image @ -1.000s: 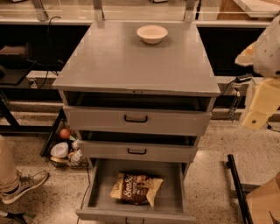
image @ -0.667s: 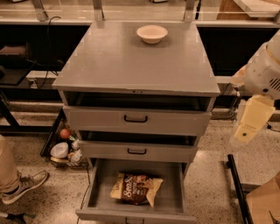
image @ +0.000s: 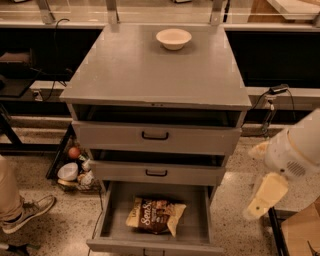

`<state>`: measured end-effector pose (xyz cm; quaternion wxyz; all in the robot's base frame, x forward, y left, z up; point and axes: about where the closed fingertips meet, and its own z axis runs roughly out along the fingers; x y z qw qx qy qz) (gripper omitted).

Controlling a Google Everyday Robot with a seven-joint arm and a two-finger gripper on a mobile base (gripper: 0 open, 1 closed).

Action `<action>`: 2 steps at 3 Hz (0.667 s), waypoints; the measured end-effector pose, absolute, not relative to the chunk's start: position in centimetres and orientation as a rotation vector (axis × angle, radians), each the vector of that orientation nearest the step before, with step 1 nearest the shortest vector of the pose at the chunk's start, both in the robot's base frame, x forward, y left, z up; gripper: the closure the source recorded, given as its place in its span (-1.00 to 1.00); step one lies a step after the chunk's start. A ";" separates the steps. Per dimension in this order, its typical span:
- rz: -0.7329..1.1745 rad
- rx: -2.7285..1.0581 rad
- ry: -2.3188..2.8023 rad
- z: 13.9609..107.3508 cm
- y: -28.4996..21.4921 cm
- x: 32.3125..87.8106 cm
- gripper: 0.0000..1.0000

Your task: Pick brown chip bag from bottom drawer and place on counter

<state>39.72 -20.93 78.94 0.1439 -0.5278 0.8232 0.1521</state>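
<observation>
Speckled stone flooring surrounds a grey three-drawer cabinet [image: 155, 135] that stands before a pale ledge with metal posts [image: 112, 10]. Its flat grey worktop [image: 145, 75] carries only a small white bowl [image: 173, 38], set near the back edge, a little right of the middle. Two wider drawers with black handles [image: 155, 135] sit beneath it, a dark gap showing above each.

At the foot of the cabinet the bottom drawer [image: 111, 220] is pulled well out. The brown chip bag [image: 156, 215] lies flat on its floor, about midway between the side walls and nearer the front edge than the back, untouched.

The robot's white arm [image: 300, 150] reaches in from the right of the frame, and its cream-coloured pincer [image: 256, 207] hangs beside the cabinet's right front corner, outside the drawer, well apart from the bag and holding nothing. The pincer is wide apart.

To the cabinet's left, some clutter [image: 75, 170] sits on the floor, and a person's shoe [image: 27, 212] shows at the frame's edge.

By the look of it, the job is at its start: the drawer is open and the approach is under way, but reaching over the bag, gripping it, lifting it clear and setting it on the worktop are all left to do.
</observation>
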 end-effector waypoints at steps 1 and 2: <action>0.593 -1.409 2.420 70.4 -19.5 37.0 -1.00; 0.592 -1.411 2.419 70.5 -19.5 37.1 -1.00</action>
